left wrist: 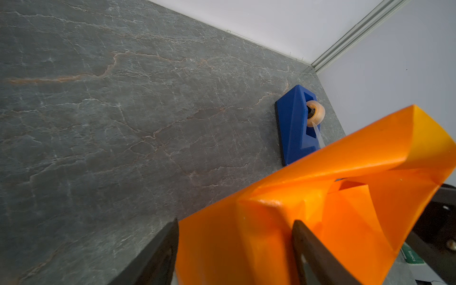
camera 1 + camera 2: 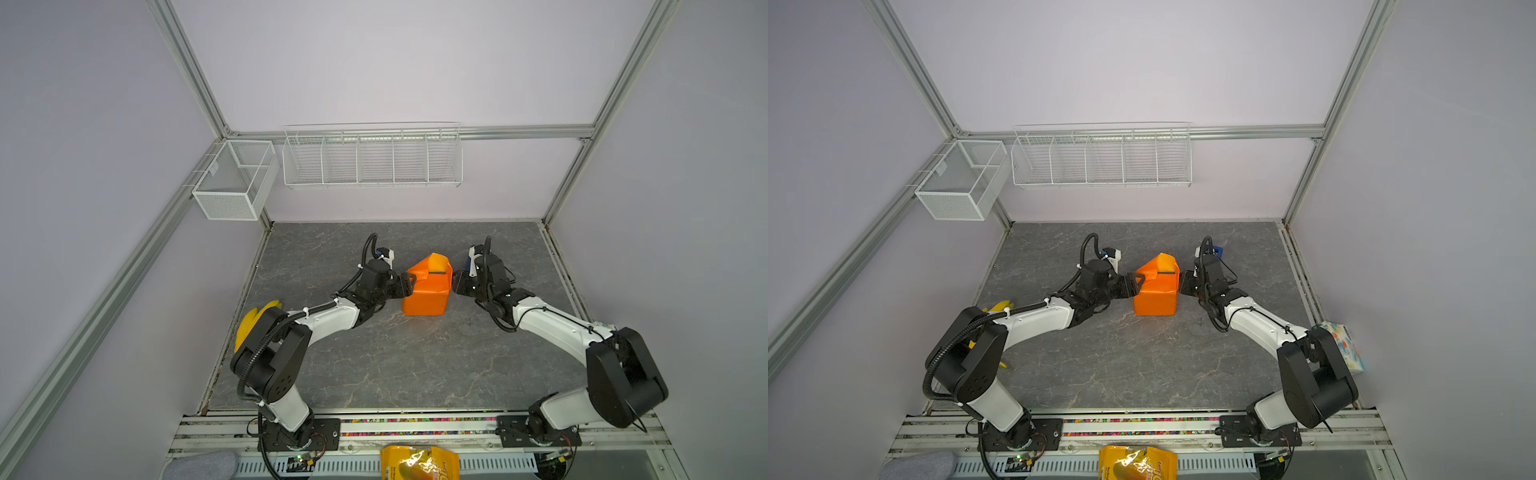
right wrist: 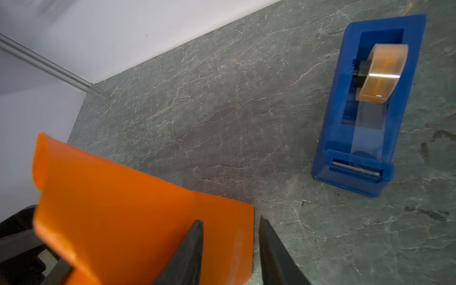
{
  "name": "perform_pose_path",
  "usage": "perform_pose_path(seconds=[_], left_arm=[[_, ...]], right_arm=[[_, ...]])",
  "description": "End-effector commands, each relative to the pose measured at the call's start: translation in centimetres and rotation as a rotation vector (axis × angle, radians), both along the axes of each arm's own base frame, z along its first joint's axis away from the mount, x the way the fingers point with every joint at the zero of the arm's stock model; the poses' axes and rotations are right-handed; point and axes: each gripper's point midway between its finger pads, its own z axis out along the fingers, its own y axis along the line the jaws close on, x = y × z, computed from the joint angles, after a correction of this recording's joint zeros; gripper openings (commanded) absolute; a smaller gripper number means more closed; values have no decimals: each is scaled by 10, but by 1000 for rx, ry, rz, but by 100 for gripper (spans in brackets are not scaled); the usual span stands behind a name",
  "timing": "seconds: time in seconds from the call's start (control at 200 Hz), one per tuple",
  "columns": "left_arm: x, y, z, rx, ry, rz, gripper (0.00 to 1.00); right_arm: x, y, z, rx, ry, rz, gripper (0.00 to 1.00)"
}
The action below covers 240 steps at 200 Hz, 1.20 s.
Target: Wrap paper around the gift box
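- paper (image 2: 426, 296) is folded up around the gift box (image 2: 435, 273), making 1 orange bundle on the table (image 2: 374, 365), about mid-width and toward the far half, in both top views
- box is almost fully covered; only a thin dark strip shows through a gap in the folds on top
- top isn't closed: the far flap stands up, loose and curled; the near face and sides look flat against the box
- left gripper (image 2: 405, 284) is at the bundle's left edge; in the left wrist view both fingers (image 1: 313, 256) bracket a paper-covered corner, set wide and pressed on the paper, so it's clamped on the wrapped corner
- right gripper (image 3: 230, 219) is at the bundle's right side; in the right wrist view the paper's free edge sits in the gap between the 2 fingers, 1 finger overlaps the sheet, the other is clear of it, so it's released, nothing pinched
- blue tape dispenser (image 3: 338, 118) stands on the table just behind the right wrist, near the bundle but not touching; roll loaded, tape strip runs down to the cutter
- bananas (image 2: 253, 320) are at the left table edge, partly behind the left arm
- yellow snack bag (image 2: 419, 461) is off the table, at the near rail
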Motion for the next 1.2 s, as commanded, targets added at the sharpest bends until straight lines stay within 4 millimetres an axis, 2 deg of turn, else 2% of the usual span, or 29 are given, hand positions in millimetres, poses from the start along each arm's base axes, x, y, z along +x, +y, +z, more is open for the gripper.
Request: perform_pose_path(seconds=[0.0, 0.285, 0.485, 0.535, 0.56, 1.195], left_arm=[[-13, 14, -37, 111, 107, 13, 71], [-12, 14, -37, 111, 105, 13, 71], [-13, 15, -37, 113, 106, 13, 71], [-14, 15, -37, 114, 106, 13, 72], [-14, 15, -37, 114, 106, 13, 72], [-16, 15, -38, 117, 113, 6, 71]], right_arm=[[3, 9, 8, 48, -30, 22, 41], [3, 15, 11, 51, -39, 40, 41], [0, 14, -14, 14, 29, 35, 44], [0, 13, -18, 5, 39, 30, 46], [6, 16, -8, 13, 21, 30, 46], [5, 29, -34, -70, 97, 82, 68]])
